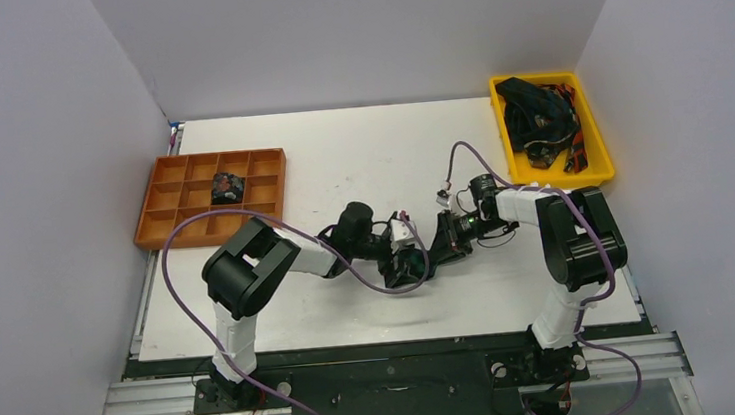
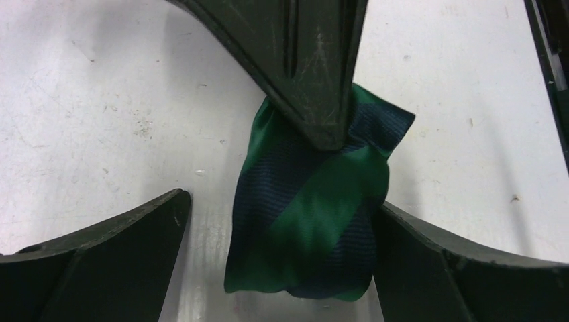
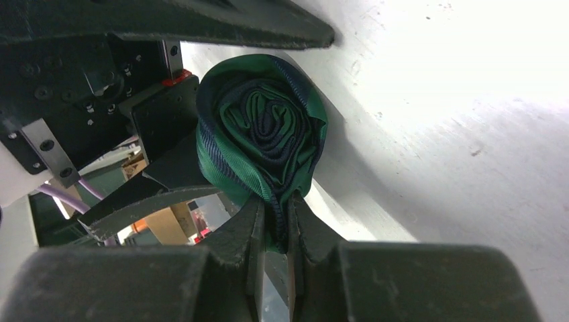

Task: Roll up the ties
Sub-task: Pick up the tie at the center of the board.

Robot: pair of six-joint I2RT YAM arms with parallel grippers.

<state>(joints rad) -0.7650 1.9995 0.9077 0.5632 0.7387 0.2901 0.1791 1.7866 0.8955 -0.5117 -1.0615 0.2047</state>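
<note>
orange tray point(image 1: 206, 156) far left, one coil point(image 1: 227, 188) in a middle cell. left gripper point(image 2: 282, 201) fingers wide, either side of the green-navy rolled tie point(image 2: 308, 221) at mid table point(image 1: 338, 150), not gripping. right gripper point(image 3: 276, 218) pinched narrow on the roll's edge. yellow bin point(image 1: 601, 142) far right, loose ties point(image 1: 536, 117) piled inside.

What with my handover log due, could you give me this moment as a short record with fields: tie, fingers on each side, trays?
tie: green-and-navy striped, rolled up, at mid-table
right fingers: shut on the tie's outer edge
left fingers: open, one on either side of the tie
orange tray: far left, one dark coil in a compartment
yellow bin: far right, tangled heap of loose ties
</note>
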